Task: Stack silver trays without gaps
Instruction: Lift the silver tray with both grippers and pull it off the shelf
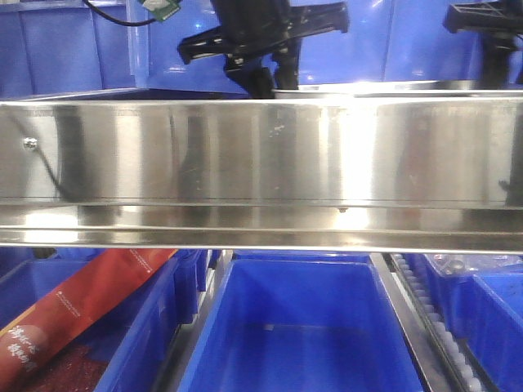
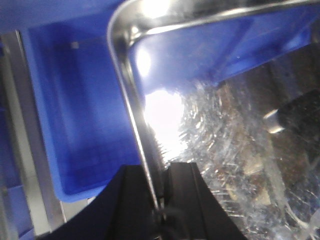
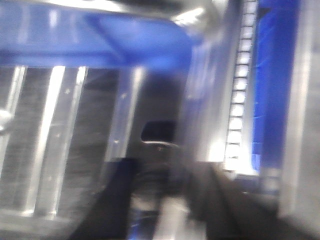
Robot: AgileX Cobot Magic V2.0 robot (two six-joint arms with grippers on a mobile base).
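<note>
Left gripper (image 2: pixel 156 172) clamped on rim of silver tray (image 2: pixel 127 95); one finger (image 2: pixel 127 200) outside the wall, the other inside. Rounded tray corner shows at top of left wrist view, with a blue bin (image 2: pixel 70 125) beneath and to the side. Front view: tray only a thin bright edge (image 1: pixel 392 85) just above the wide steel rail (image 1: pixel 261 155), gripper over its left end. Right gripper (image 1: pixel 484 20) high at right, fingers at the tray's rim; its wrist view too blurred, grip state cannot be told
</note>
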